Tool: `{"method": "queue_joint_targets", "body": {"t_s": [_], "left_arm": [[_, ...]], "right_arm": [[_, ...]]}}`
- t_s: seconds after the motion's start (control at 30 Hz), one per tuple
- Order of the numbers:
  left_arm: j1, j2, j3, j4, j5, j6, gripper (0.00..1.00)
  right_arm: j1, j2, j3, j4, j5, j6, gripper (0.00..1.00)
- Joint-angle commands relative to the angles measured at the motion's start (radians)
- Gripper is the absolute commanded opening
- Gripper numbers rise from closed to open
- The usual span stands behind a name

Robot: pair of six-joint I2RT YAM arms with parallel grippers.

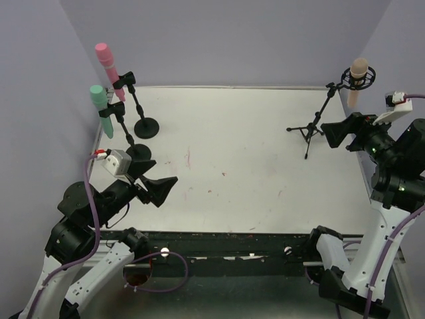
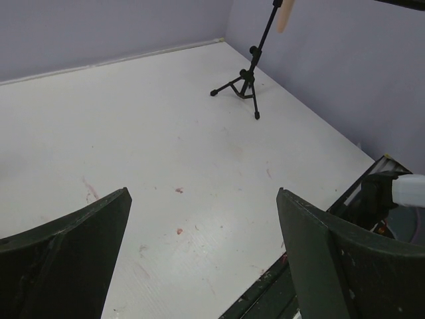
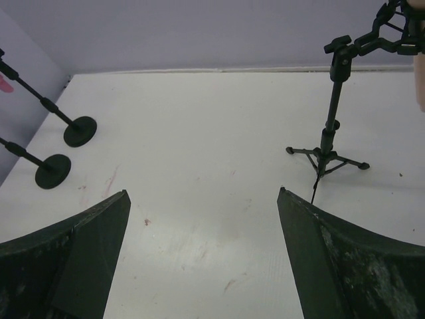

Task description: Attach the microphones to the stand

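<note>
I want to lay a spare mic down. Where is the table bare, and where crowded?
Bare: the wide middle of the table, from the two round-base stands at left to the tripod stand at right. Crowded: around those stands, where the left tool and right tool sit close.

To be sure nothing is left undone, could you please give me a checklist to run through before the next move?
1. Pink mic mounted: ok.
2. Green mic mounted: ok.
3. Peach mic in the tripod ring: ok.
4. Left pincer open, empty: ok.
5. Right pincer open, empty: ok.
6. Mounts gripping firmly on all three: cannot tell.
</note>
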Motion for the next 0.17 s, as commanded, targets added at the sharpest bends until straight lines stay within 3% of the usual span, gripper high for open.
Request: {"method": "queue_joint_targets", "body": {"t_s": [0.0,0.13], "left_arm": [[0.002,-0.021,-0.019,-0.039,-0.032,-0.011,0.99],[0.004,-0.030,-0.033,-0.039,-0.038,-0.013,0.99]], "right_arm": [[-0.004,-0.023,-0.032,0.052,0.044,0.015,1.00],[-0.006,-0.027,-0.052,0.054,0.012,0.013,1.00]]}}
